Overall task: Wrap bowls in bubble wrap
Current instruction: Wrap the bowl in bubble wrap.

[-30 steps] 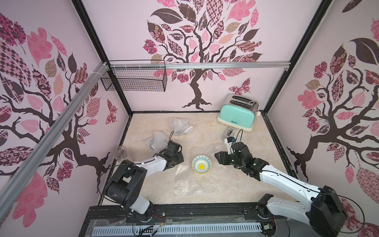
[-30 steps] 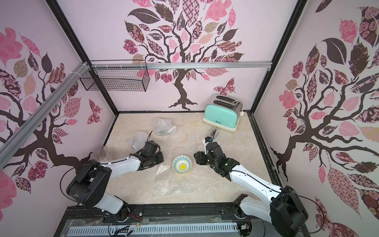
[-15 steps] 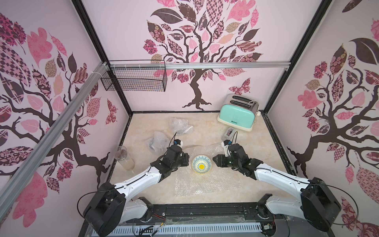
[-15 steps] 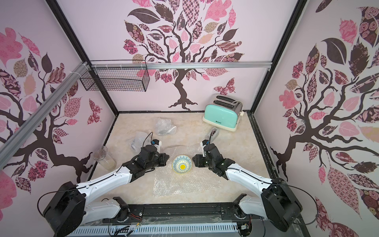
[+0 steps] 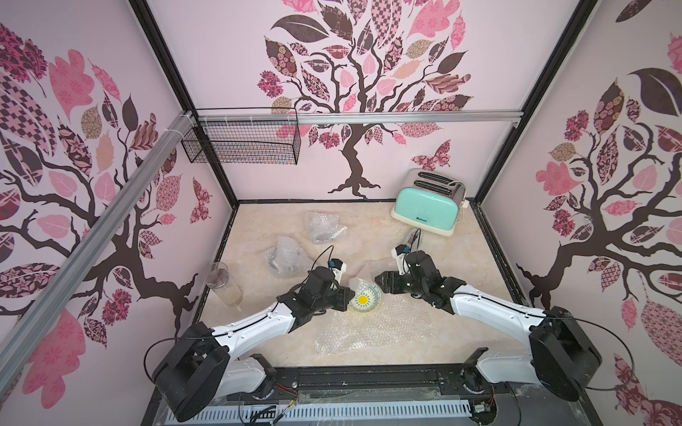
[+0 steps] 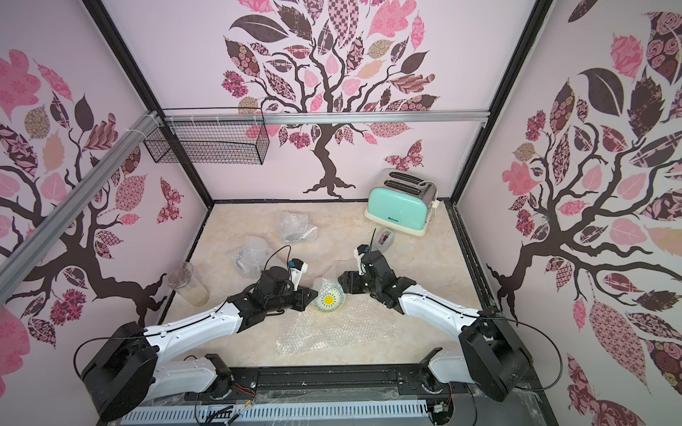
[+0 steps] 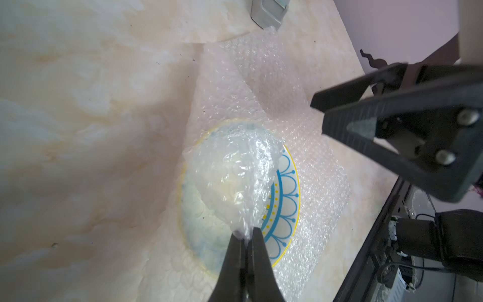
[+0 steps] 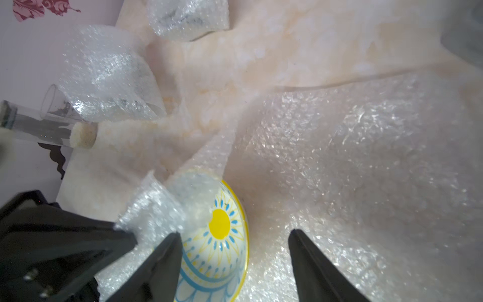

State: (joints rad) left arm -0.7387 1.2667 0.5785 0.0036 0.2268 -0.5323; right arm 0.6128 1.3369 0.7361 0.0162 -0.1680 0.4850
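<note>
the bubble wrap sheet (image 5: 372, 324) lies on the near bench (image 5: 461, 258), a yellow-centred bowl (image 5: 363, 300) on its far left. the left gripper (image 7: 244, 235) is clenched on a sheet corner folded over the bowl — the right gripper (image 8: 234, 232) hangs spread and empty at the bowl's right rim. two wrapped bundles (image 5: 324, 227) lie farther left.

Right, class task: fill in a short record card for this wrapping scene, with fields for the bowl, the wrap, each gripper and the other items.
bowl: one bowl, yellow centre, sitting on a flat bubble wrap sheet
fold: one corner of the sheet lies folded over part of the bowl
left gripper: shut on that corner
right gripper: open, holding nothing, one finger over the bowl, the other beyond its rim
bundles: two bubble wrap bundles farther back, contents unclear
other items: clear glass, mint toaster
</note>
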